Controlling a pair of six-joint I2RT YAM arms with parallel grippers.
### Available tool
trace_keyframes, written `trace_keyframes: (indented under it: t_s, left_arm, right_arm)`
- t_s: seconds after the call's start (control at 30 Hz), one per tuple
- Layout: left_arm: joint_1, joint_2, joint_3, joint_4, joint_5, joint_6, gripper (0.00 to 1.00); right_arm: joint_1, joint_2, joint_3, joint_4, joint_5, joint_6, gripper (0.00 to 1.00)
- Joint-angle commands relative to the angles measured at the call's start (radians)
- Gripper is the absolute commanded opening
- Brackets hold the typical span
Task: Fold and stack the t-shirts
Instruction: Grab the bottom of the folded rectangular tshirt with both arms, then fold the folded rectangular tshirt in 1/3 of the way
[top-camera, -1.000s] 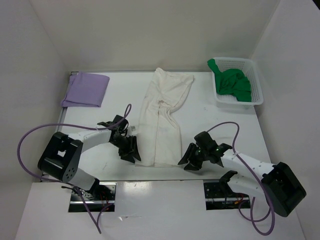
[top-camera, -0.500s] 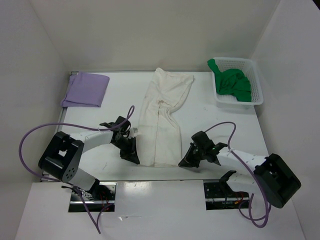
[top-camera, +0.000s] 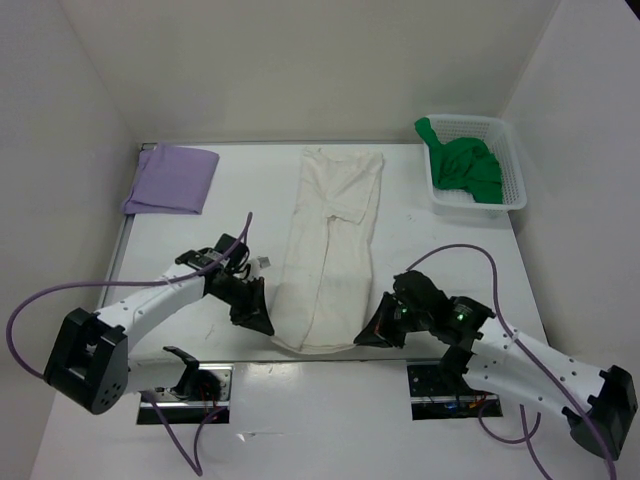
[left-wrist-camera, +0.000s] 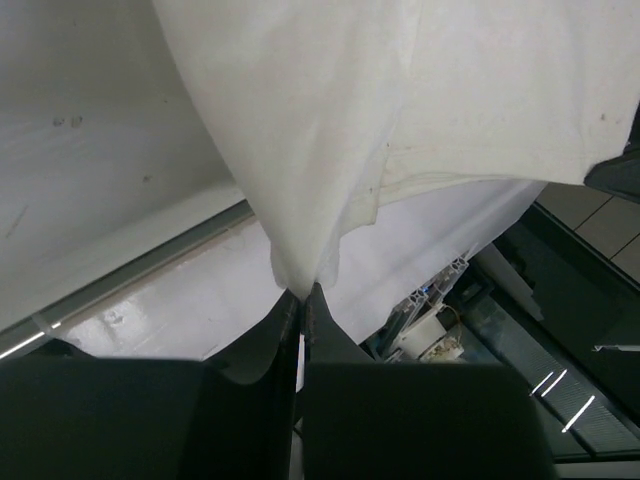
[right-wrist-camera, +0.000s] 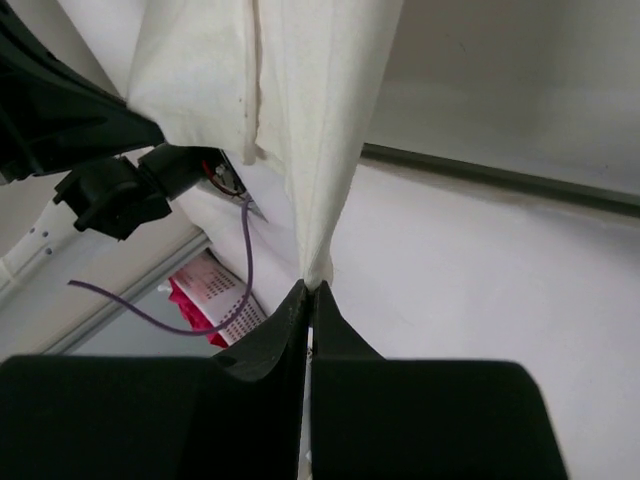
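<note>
A cream white t-shirt (top-camera: 328, 245), folded into a long strip, runs down the middle of the table. Its near end is lifted off the surface. My left gripper (top-camera: 268, 328) is shut on the strip's near left corner (left-wrist-camera: 300, 270). On the other side, my right gripper (top-camera: 362, 337) is shut on the near right corner (right-wrist-camera: 315, 262). A lavender purple t-shirt (top-camera: 172, 179) lies folded at the far left. A bright green t-shirt (top-camera: 465, 168) is bunched in the white mesh basket (top-camera: 512, 160) at the far right.
The basket stands against the right wall. White walls close in the table on three sides. Purple cables (top-camera: 45, 300) loop beside both arms. Below the table's near edge I see the arm bases and mounting plates (top-camera: 440, 385).
Both grippers closed on the near corners of the cream t-shirt and lifted them. The strip is now pulled straighter and toward the near edge. Both arms have drawn back.
</note>
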Motion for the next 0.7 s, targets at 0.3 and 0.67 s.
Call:
trace_keyframes:
  t_s: [0.3, 0.67]
  left_arm:
    - [0.155, 0.297, 0.398, 0.089, -0.073, -0.014, 0.00]
    - [0.196, 0.751, 0.877, 0.167, -0.192, -0.014, 0.00]
  right_arm:
    - [-0.517, 0.378, 0.251, 0.050, -0.030, -0.462, 0.00]
    - [-0.685, 0.847, 0.567, 0.203, -0.001, -0.636, 0.00]
